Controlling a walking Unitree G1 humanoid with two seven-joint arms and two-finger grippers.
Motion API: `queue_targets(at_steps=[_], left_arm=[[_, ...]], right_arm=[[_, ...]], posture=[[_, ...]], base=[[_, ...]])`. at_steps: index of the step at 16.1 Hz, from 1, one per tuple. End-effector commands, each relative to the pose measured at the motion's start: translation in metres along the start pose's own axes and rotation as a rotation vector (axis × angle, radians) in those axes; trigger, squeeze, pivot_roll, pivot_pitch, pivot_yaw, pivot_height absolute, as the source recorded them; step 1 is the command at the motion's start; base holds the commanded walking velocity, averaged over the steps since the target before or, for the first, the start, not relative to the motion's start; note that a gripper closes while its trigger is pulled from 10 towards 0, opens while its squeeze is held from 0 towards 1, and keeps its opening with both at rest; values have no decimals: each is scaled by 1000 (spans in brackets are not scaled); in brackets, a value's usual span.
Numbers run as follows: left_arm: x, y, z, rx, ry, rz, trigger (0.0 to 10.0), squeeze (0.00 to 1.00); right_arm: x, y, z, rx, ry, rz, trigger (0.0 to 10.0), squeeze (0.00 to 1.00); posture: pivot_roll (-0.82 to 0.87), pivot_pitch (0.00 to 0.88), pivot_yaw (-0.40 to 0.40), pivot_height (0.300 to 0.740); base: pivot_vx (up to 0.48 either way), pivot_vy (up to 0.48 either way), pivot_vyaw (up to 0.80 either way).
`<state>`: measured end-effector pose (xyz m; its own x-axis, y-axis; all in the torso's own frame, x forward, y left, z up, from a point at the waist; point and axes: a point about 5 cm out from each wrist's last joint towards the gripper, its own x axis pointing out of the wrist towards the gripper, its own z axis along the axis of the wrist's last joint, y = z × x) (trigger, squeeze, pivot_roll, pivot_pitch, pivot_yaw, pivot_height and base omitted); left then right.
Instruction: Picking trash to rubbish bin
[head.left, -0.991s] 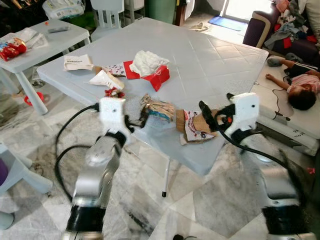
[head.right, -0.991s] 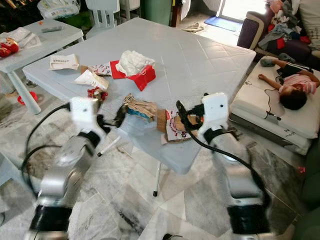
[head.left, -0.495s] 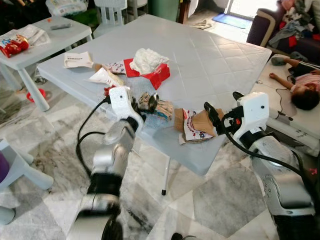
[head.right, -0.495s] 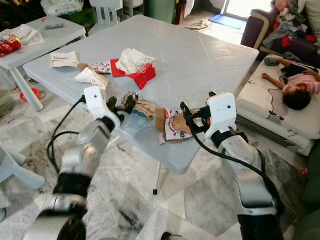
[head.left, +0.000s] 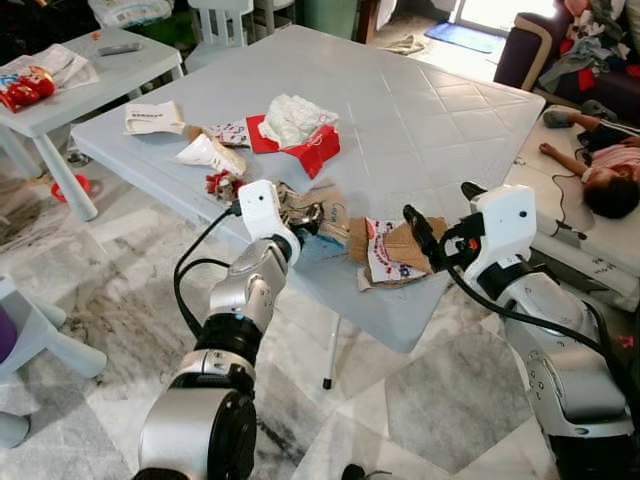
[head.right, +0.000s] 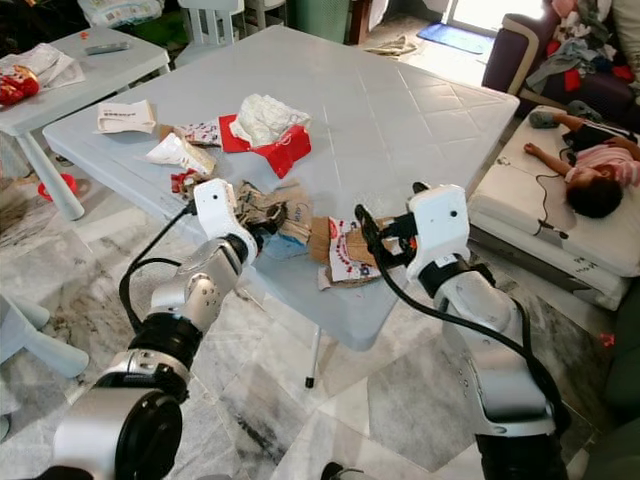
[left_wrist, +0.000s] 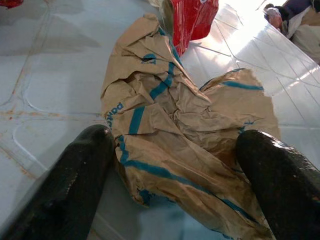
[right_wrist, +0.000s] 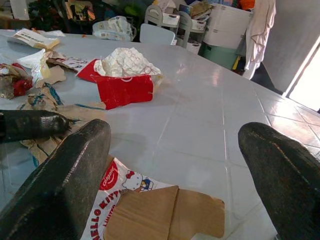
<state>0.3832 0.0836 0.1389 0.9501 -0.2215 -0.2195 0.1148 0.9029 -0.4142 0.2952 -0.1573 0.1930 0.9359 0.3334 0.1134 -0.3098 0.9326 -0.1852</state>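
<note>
Your left gripper (left_wrist: 170, 165) is spread wide, one black finger on each side of the crumpled brown paper bag with blue stripes (left_wrist: 175, 135); it sits at centre frame on the pale grey plastic table (head.left: 430, 110). The blue lettering on the bag is creased and you cannot read it fully. Your right gripper (right_wrist: 170, 165) also stands apart, holding nothing, at the table's near edge over the flattened brown cardboard box with a white printed wrapper (right_wrist: 150, 210); you can read "Hello Kitty" in red there, under a red oval logo. Beyond, toward upper left, lies the torn red box with crumpled white paper (head.left: 297, 135), then scattered white wrappers (head.left: 155, 118).
</note>
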Motion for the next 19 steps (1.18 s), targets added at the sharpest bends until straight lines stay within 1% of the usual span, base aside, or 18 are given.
queue_targets(at_steps=[1, 4, 12, 15, 17, 19], left_arm=[[1, 1, -6, -12, 25, 0, 0, 0], [0, 3, -11, -43, 36, 6, 0, 0], [-2, 6, -22, -70, 50, 6, 0, 0], [-3, 6, -23, -78, 34, -13, 0, 0], [-5, 3, -26, -84, 33, -20, 0, 0], [-6, 2, -28, -35, 34, -15, 0, 0]], right_arm=[[-2, 1, 3, -8, -5, 10, 10000, 0], [-2, 2, 3, -6, -5, 7, 10000, 0], [2, 6, 3, -4, -9, 18, 10000, 0], [2, 6, 3, -3, -8, 19, 10000, 0], [2, 7, 3, -2, -8, 22, 10000, 0], [2, 7, 3, -3, -8, 24, 10000, 0]], posture=[[-15, 110, -47, 740], [-14, 112, -46, 740], [-3, 115, -45, 740], [-3, 119, -46, 740], [-3, 119, -46, 740], [-4, 120, -47, 740]], base=[[0, 0, 0], [0, 0, 0], [0, 0, 0], [0, 0, 0], [0, 0, 0], [0, 0, 0]])
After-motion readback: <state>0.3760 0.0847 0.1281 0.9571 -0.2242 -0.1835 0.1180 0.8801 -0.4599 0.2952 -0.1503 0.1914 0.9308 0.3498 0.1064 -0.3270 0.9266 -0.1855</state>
